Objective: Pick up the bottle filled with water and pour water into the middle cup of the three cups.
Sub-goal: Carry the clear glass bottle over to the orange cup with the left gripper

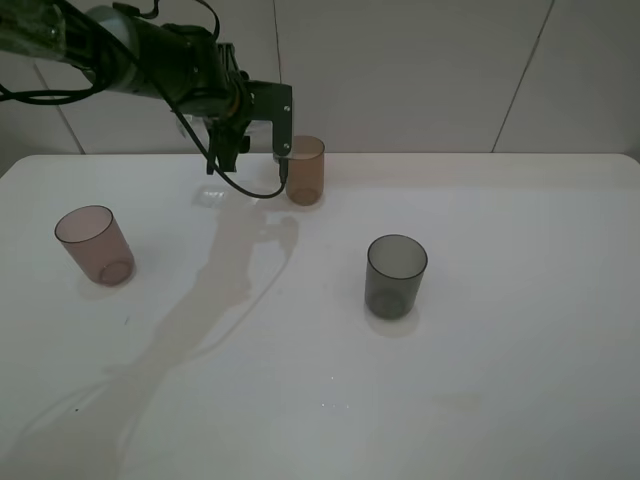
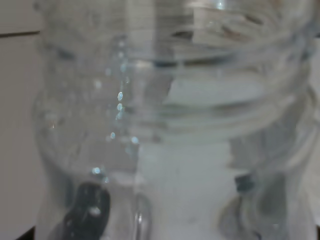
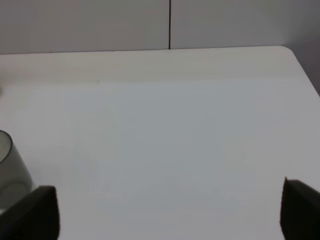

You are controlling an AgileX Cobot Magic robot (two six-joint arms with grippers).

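Bottle (image 2: 165, 130) is hanging above the white table (image 1: 500, 300), just beside the middle cup (image 1: 305, 170) rim, with the left gripper (image 1: 252, 140) clamping it from an arm reaching in high. The right gripper (image 3: 172, 210) is gaping wide, gripping nothing. A pale panelled wall (image 1: 420, 70) is standing behind.

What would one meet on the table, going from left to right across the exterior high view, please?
pinkish-mauve cup → amber-brown cup → dark grey cup
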